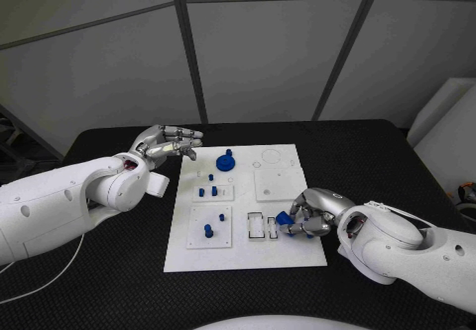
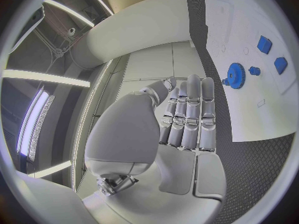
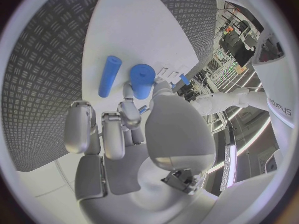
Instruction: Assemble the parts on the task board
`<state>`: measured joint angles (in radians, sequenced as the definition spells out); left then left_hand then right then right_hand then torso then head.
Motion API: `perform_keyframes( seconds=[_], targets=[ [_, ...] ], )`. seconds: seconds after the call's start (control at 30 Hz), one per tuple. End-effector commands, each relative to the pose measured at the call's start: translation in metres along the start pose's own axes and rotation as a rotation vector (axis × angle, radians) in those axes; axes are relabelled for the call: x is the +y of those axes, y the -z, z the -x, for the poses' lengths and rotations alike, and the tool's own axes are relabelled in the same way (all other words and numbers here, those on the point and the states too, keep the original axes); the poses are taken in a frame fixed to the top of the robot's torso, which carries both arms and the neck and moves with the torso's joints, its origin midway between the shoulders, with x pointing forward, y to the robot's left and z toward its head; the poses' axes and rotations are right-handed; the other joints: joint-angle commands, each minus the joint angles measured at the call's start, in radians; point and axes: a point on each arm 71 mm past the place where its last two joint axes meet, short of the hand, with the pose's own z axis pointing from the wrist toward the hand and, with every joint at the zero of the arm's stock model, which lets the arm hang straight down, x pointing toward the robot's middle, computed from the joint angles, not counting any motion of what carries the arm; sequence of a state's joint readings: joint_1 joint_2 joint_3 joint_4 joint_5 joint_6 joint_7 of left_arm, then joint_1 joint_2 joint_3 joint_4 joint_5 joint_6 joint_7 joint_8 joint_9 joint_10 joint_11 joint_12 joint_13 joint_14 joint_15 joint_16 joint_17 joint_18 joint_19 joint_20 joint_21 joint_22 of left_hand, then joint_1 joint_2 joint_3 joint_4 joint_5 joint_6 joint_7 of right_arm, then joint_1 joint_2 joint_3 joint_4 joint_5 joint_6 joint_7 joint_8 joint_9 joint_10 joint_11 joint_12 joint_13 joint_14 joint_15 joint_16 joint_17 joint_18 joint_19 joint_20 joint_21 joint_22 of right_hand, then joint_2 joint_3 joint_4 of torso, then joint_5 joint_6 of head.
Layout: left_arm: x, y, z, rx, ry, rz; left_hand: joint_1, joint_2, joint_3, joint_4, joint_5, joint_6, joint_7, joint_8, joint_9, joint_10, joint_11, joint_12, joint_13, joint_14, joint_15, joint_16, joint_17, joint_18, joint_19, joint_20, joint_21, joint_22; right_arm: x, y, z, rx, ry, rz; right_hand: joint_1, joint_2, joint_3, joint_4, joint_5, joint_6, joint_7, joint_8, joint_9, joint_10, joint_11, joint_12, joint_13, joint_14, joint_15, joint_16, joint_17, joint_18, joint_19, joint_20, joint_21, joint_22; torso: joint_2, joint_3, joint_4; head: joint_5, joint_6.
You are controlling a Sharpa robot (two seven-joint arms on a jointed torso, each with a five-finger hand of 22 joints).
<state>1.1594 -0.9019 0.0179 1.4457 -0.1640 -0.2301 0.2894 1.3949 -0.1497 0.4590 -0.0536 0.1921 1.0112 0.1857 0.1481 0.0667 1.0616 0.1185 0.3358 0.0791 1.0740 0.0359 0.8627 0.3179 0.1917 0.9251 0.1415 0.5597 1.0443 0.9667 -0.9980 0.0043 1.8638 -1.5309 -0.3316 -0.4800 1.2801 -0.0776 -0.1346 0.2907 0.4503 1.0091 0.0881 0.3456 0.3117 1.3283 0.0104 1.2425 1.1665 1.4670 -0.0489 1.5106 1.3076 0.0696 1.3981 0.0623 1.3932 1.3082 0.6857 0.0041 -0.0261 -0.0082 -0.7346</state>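
Even bright light, soft shadows, fisheye-warped edges

no readable text, labels, brands or numbers except the brand name "sharpa" on the robot, task board (image 1: 278, 199) markings too small to read

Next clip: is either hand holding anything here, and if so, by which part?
The right hand pinches a short blue cylinder part by its lower end, over the task board. The left hand holds nothing, its fingers straight.
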Motion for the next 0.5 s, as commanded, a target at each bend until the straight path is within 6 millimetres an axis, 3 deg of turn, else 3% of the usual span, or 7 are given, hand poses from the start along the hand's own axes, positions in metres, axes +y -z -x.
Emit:
perform_keyframes(
  seconds=[0.03,0.2,0.5],
  targets=[
    [-0.001,0.000,-0.001,0.013,0.006,-0.005,-0.011,0.000,-0.006,0.001,-0.002,-0.005,0.003,0.005,0.000,-0.007,0.000,0.004,0.001,0.001,0.007,-0.005,-0.001,-0.010,-0.006,0.003,-0.003,-0.002,-0.001,0.004,-0.001,-0.023,-0.025,-0.021,0.011,0.010,-0.004,-0.002,0.031,0.009,-0.006,0.011,0.012,0.016,-0.003,0.010,0.013,0.081,-0.007,0.008,0.149,-0.009,0.006,-0.003,0.010,0.012,-0.001,0.0007,-0.0011,0.004,0.002],
    [-0.001,0.000,-0.001,0.012,0.005,-0.004,-0.011,0.000,-0.006,0.001,-0.002,-0.005,0.003,0.005,0.000,-0.007,0.000,0.004,0.001,0.001,0.007,-0.005,-0.001,-0.010,-0.006,0.003,-0.003,-0.002,0.006,0.010,0.002,-0.053,-0.079,-0.009,0.014,0.018,-0.009,-0.001,0.065,0.011,-0.010,0.020,0.026,0.024,-0.007,0.016,0.026,0.083,-0.010,0.012,0.157,-0.011,0.012,-0.007,0.015,0.020,-0.002,-0.0011,-0.0006,0.004,0.003],
    [-0.001,0.000,-0.001,0.012,0.006,-0.004,-0.011,0.000,-0.006,0.001,-0.002,-0.005,0.003,0.005,0.000,-0.007,0.000,0.004,0.001,0.001,0.007,-0.005,-0.001,-0.010,-0.006,0.003,-0.003,-0.002,0.021,0.015,0.003,-0.079,-0.156,0.021,0.008,0.025,-0.014,0.001,0.083,0.014,-0.013,0.026,0.035,0.030,-0.009,0.019,0.034,0.084,-0.012,0.016,0.166,-0.013,0.016,-0.009,0.020,0.027,0.000,-0.0008,0.0016,0.010,0.007]
  ],
)
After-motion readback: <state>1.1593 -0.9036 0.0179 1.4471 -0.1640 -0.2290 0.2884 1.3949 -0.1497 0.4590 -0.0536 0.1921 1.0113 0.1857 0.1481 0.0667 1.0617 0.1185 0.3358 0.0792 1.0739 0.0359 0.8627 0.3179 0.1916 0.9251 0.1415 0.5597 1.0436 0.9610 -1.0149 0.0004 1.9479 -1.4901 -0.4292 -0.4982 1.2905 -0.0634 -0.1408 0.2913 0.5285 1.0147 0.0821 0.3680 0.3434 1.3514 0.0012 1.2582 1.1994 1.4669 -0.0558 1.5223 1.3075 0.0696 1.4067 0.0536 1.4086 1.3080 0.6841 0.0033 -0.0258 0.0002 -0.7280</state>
